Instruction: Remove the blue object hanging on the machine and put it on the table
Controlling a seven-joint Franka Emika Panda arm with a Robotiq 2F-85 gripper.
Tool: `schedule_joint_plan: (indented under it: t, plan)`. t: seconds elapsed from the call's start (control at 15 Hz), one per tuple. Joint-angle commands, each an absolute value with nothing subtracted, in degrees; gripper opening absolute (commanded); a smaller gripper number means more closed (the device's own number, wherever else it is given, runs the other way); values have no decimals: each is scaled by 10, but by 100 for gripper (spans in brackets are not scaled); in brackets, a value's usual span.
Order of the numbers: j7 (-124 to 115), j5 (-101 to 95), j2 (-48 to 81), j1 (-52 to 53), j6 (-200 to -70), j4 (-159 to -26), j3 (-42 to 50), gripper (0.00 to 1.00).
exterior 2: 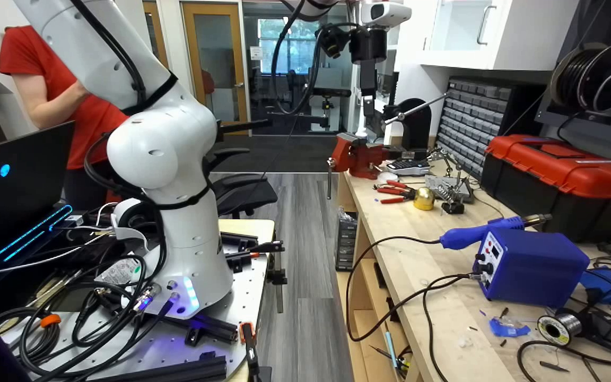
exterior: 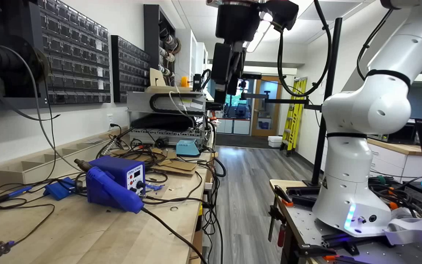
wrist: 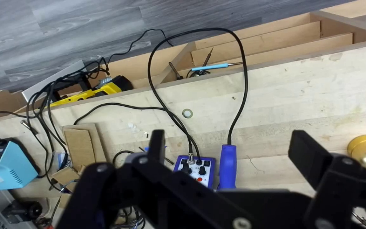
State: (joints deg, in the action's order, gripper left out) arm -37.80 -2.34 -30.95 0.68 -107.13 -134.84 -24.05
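"Where are your jaws, and are they holding anything?"

"I'm seeing them hanging high above the long, light-wood desk [wrist: 297, 95]. They're standing wide apart, with nothing caught between the two black fingers [wrist: 156, 146]."

"And the piece you're going after?"

"In the wrist view, the long, slim, bright-blue handpiece [wrist: 228, 167] is showing between the fingers, but well beyond them. In an exterior view, it's hanging along the far side of a squat, deep-blue box [exterior 2: 536, 268] and tilting: its silvery metal nozzle [exterior 2: 538, 218] is pointing up and right, while the opposite end is dipping left. From there, it's lying to the right of the jaws and well below them. I'm not managing to tell how much nearer or farther."

"Which way is its long axis running?"

"In the wrist view, it's running near to far, crosswise to the line joining the fingers. I'm judging that the jaws are facing its narrow width, so I'm expecting little turning; the next move is calling for a shift across towards the box, then a drop to meet the tilt."

"Anything worrying you?"

"It's sitting just beside the box, so I'm expecting little room for the finger on that side. And the thin black cord [wrist: 246, 82] is looping from its end out past the desk's edge; I'm reckoning a hasty pull is risking dragging the box."
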Motion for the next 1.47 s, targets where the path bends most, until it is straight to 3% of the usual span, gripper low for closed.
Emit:
schedule_joint_plan:
  t: [0.0,0.87,1.4]
  plan:
    - [-382,-38,-292,26,-1082,-1345,-222,100]
    - [-362,-124,-119,19,-1257,-1302,-193,100]
    - [-364,-136,-57,36,-1264,-1274,-151,100]
